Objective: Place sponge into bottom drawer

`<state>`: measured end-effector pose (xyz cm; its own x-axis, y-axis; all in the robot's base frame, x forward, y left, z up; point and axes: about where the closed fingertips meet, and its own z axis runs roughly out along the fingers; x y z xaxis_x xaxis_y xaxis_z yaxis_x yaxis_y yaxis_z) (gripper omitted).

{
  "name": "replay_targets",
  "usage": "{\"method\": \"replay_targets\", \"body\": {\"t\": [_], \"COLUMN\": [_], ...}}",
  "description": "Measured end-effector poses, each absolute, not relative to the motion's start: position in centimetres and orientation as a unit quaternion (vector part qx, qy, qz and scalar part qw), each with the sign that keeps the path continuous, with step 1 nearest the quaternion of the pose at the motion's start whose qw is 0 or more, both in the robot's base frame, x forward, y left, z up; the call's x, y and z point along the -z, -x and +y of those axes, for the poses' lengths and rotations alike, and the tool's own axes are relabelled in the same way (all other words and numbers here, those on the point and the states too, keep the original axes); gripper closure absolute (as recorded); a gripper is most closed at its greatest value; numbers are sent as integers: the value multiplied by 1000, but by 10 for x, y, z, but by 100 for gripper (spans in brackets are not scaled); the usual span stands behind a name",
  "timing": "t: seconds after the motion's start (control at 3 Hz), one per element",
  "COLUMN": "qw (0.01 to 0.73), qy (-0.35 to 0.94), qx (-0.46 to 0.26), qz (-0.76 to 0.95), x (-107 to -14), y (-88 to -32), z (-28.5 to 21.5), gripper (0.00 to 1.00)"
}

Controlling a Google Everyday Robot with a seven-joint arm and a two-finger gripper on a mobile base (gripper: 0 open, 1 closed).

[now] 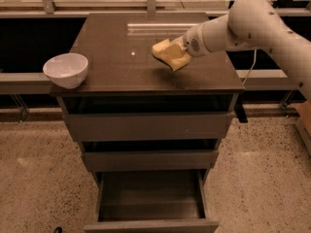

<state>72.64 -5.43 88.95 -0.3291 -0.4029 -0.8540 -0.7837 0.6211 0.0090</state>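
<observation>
Starting nearest, the bottom drawer (150,198) is seen pulled out at the foot of the cabinet, its dark interior open from above and nothing visible inside it. Above it, the two wider drawers (148,125) are shut. On the table (112,57) that tops the cabinet, a white bowl (66,69) sits at the front left corner, well apart from the work.

Right of centre over the table, the sponge (170,55) is held in the gripper (181,50), which is closed on the block's right-hand end. The sponge is tilted, one corner drooping toward the surface; whether that corner touches the table cannot be told.

The sponge is judged to be light, soft and easily squashed, neither fragile nor slippery. Little force is needed, and a hard squeeze would only deform it. A hold across the thick middle of the block is judged safer than one on a wavy edge, where the foam could fold and slip free. Held by one end as here, it may flop or swing when carried down.

Farther back, the white arm (252,18) is brought in from the right, the forearm sloping down from the upper right and the wrist pointed left and slightly downward. The gripper is well above and behind the open drawer.
</observation>
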Motion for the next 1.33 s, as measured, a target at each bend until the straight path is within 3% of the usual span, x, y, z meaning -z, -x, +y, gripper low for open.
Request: {"method": "replay_targets", "body": {"t": [0.67, 1.0, 1.33], "qw": [430, 411, 386], "qy": [471, 480, 478], "qx": [-252, -263, -271], "qz": [728, 729, 741], "x": [-921, -891, -859], "y": [-616, -557, -533], "z": [-69, -78, -84], "gripper": [100, 100, 100]}}
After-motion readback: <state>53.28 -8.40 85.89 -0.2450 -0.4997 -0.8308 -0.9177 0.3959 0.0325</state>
